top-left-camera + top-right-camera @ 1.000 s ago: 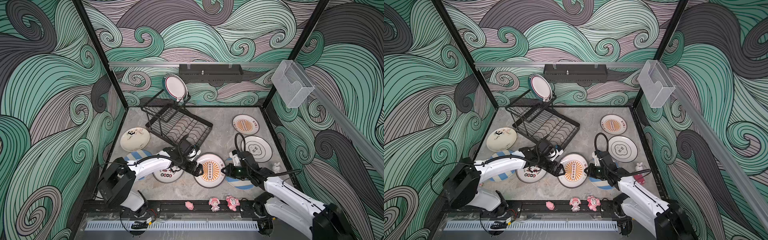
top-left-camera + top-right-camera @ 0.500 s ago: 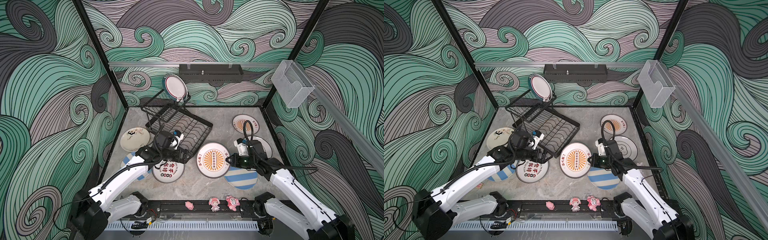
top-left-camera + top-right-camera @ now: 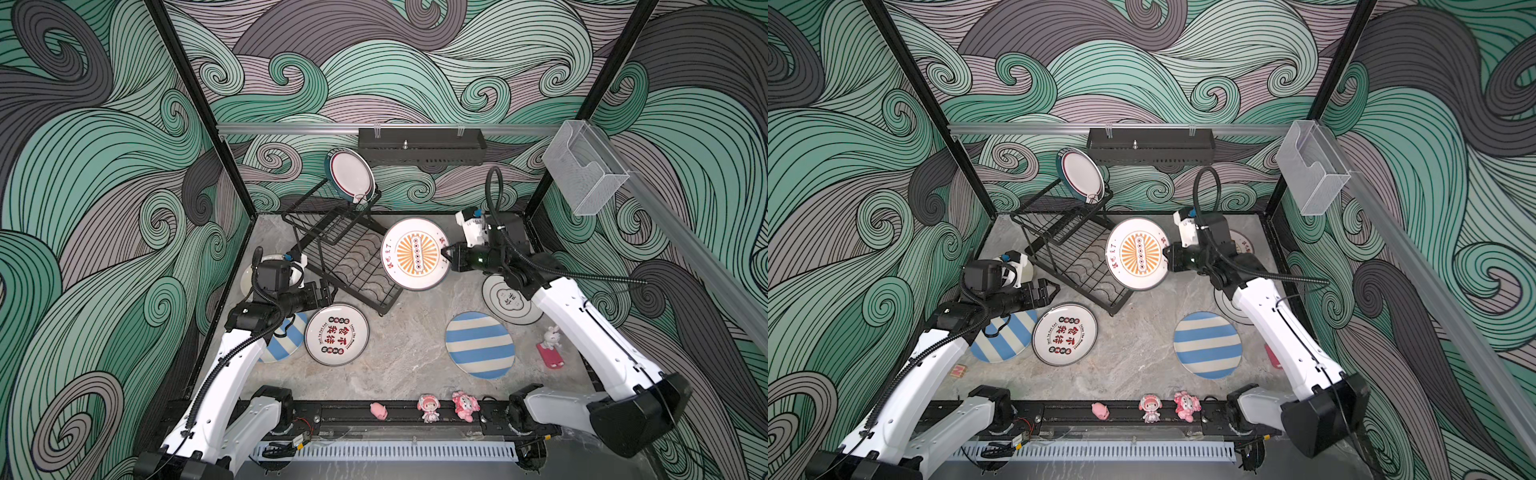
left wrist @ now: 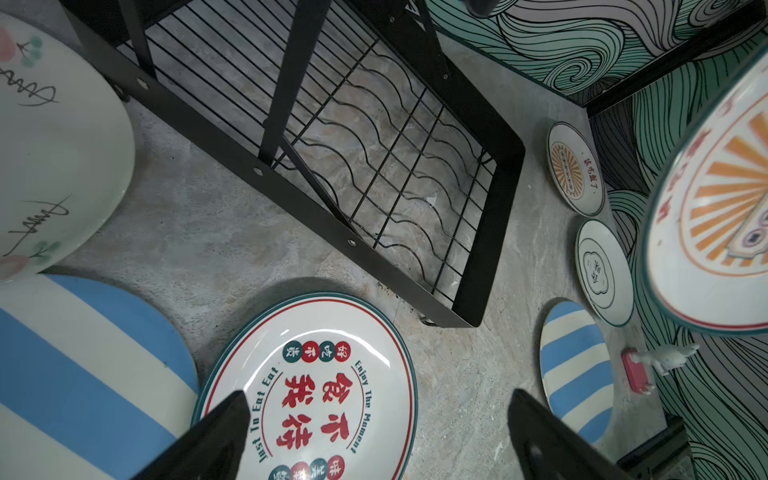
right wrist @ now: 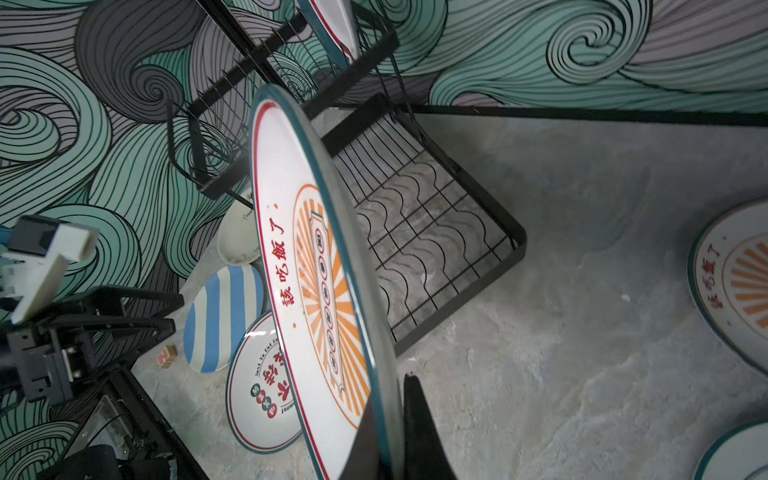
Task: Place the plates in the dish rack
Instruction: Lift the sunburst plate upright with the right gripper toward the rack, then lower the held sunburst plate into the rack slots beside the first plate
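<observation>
My right gripper (image 3: 446,254) (image 5: 390,399) is shut on the rim of an orange-sunburst plate (image 3: 415,253) (image 3: 1137,253) (image 5: 316,291). It holds the plate tilted on edge in the air, over the right end of the dish rack (image 3: 349,259) (image 4: 498,208). A teal-rimmed plate (image 3: 351,176) stands in the rack's upper tier. My left gripper (image 3: 328,291) (image 4: 376,399) hangs open and empty at the rack's front left, above the plate with Chinese characters (image 3: 336,334) (image 4: 316,386). Two blue-striped plates (image 3: 480,345) (image 3: 286,340) lie flat on the table.
A second sunburst plate (image 4: 575,168), a white plate (image 3: 505,301) and a floral plate (image 4: 54,145) lie on the table. Pink figurines (image 3: 428,407) stand on the front rail and a rabbit toy (image 3: 550,345) stands at the right. A clear box (image 3: 582,166) and a black shelf (image 3: 419,145) hang on the walls.
My right gripper has lifted the sunburst plate off the table and carried it back toward the rack. My left gripper has drawn back to the left.
</observation>
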`<state>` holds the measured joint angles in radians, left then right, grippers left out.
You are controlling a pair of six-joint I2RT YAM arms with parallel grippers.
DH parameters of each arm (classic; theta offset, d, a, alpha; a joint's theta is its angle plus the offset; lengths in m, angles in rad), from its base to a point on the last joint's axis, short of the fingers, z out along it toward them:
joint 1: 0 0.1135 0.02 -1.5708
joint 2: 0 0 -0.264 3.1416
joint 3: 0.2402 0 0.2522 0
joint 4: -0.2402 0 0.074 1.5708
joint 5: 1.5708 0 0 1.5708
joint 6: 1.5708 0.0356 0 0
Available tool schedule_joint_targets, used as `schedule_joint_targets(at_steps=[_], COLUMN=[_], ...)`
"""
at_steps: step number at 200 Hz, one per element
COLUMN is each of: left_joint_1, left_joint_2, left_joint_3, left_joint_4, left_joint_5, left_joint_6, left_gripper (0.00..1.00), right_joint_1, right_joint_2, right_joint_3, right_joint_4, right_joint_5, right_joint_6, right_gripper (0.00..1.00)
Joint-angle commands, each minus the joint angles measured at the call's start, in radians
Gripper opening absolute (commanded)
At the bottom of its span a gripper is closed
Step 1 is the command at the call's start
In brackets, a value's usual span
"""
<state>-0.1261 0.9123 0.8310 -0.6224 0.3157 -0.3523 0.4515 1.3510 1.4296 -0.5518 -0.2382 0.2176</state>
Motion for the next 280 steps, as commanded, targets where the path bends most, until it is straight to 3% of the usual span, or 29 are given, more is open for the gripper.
schedule_joint_targets(at_steps=[1,23,103,195,280], left_joint_1=[0.012,0.011,0.011,0.011,0.011], left_joint_2=[-0.017,-0.041,-0.057,-0.064,-0.067], left_joint_3=[-0.003,-0.018,-0.061,-0.063,-0.060], left_joint_4=[-0.025,-0.022,0.000,0.000,-0.008], left_joint_5=[0.020,0.024,0.002,0.002,-0.015], left_joint_6=[0.040,0.095,0.069,0.073,0.078], left_gripper=[0.99,0.98,0.99,0.99,0.99], right_joint_1=[0.040,0.089,0.191,0.227,0.230], right_joint_2=[0.068,0.174,0.529,0.687,0.838], right_joint_3=[0.151,0.313,0.779,0.807,0.930], right_joint_4=[0.071,0.071,0.200,0.539,0.593], right_joint_5=[0.088,0.218,0.388,0.480,0.457], right_joint_6=[-0.077,-0.147,-0.281,-0.363,-0.372], right_gripper=[0.00,0.00,0.00,0.00,0.00])
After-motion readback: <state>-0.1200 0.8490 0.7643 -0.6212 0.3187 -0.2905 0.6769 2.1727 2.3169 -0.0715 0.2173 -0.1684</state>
